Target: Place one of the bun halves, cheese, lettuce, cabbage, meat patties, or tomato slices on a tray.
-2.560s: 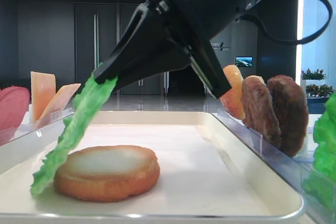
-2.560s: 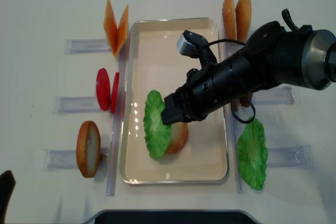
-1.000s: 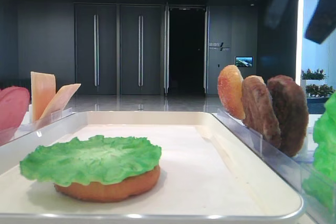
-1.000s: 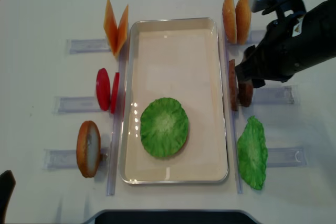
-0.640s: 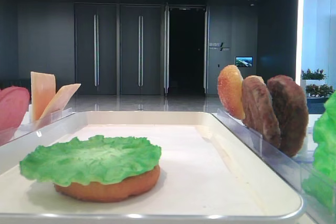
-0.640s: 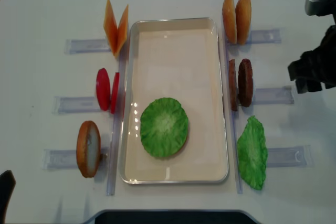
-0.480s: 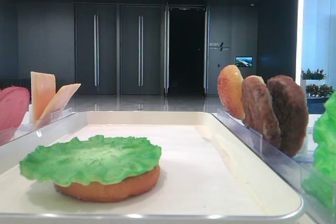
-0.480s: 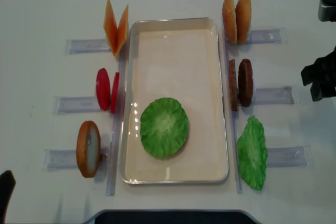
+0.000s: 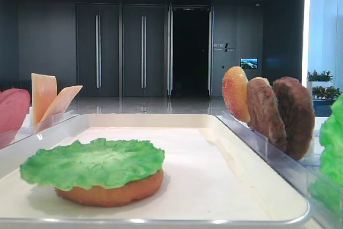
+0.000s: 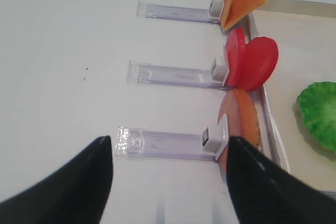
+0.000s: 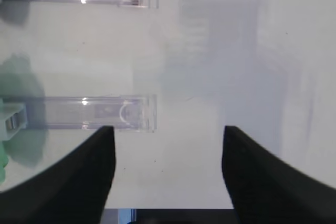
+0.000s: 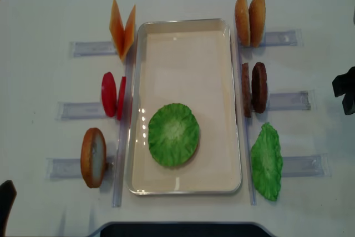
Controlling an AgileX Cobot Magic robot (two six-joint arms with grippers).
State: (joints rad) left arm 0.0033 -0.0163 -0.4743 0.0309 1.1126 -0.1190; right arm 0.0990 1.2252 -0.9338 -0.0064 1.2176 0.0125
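A green lettuce leaf [image 12: 173, 134] lies flat on a bun half [image 9: 110, 191] in the near part of the white tray [image 12: 186, 26]. Left of the tray stand cheese slices [image 12: 122, 26], tomato slices [image 12: 112, 95] and another bun half [image 12: 93, 157]. On its right stand two bun halves [image 12: 249, 19], meat patties [image 12: 254, 87] and a second lettuce leaf [image 12: 267, 161]. My right gripper [image 11: 167, 129] is open over bare table at the overhead view's right edge [image 12: 345, 90], holding nothing. My left gripper [image 10: 168, 140] is open and empty, short of the left bun half [image 10: 242, 121].
Clear plastic holder strips [image 12: 288, 101] stick out from both sides of the tray; one [image 11: 94, 113] lies just ahead of the right fingers, another [image 10: 168, 142] between the left ones. A dark edge [image 12: 177, 228] borders the table's near side.
The right gripper let the lettuce go onto the bun half, then drew away to the right past the meat patties to the overhead view's right edge. The left gripper has not moved.
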